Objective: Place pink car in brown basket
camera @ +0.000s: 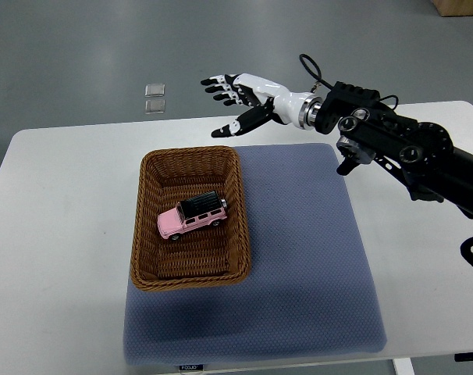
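Note:
A pink toy car [192, 216] with a black roof lies inside the brown wicker basket [147, 234], near its middle, nose pointing left. The basket stands on the left part of a blue-grey mat [314, 258]. My right hand [235, 103], white with black fingertips, hovers above the table's far edge, beyond the basket's far right corner. Its fingers are spread and hold nothing. The black right arm [408, 152] runs in from the right edge. No left arm shows.
The white table [57, 234] carries the mat and basket. Two small clear squares [154, 98] lie on the grey floor beyond the table. A wooden corner [463, 6] shows at the top right.

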You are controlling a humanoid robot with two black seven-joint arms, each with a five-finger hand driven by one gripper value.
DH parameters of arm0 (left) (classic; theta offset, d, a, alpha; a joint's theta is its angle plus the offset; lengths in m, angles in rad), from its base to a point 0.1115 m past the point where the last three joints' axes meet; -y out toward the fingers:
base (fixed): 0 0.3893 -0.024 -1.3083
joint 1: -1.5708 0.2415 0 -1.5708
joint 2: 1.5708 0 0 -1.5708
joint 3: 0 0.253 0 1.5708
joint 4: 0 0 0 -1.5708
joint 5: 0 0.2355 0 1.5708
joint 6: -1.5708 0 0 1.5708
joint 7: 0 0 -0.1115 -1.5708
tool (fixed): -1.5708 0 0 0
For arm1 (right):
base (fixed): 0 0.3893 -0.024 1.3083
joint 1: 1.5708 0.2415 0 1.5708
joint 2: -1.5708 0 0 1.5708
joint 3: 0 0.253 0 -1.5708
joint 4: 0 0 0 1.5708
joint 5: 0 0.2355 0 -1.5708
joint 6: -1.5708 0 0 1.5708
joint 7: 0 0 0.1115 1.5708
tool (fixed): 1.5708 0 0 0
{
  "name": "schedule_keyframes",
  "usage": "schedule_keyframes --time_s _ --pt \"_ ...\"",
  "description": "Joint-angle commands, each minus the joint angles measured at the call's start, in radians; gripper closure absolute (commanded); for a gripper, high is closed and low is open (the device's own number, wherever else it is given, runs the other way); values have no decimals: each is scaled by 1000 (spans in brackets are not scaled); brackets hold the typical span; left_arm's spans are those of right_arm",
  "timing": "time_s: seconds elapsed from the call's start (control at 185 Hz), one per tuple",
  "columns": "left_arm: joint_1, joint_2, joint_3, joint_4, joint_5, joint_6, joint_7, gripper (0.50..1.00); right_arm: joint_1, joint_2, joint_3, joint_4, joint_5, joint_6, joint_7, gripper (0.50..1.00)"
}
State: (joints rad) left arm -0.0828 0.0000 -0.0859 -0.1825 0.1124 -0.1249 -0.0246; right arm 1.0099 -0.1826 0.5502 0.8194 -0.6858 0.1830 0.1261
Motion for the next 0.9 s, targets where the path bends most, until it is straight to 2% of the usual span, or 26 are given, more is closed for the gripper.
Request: schedule_keyframes --time_s 0.0,0.151,0.372,0.68,0.895 --pt "0 0 2 0 1 -1 0 500 -103 -11 205 1 141 10 10 595" --pt "0 0 3 -5 1 -1 2 500 -300 2 491 0 396 73 35 595" --pt "0 0 6 -5 1 -1 2 500 -459 3 545 -16 569 154 55 589" --pt "0 0 9 -12 1 -1 3 500 -468 6 531 -16 560 173 69 587" --pt "-2 0 9 -11 1 -1 5 500 -462 54 522 -16 548 173 69 587"
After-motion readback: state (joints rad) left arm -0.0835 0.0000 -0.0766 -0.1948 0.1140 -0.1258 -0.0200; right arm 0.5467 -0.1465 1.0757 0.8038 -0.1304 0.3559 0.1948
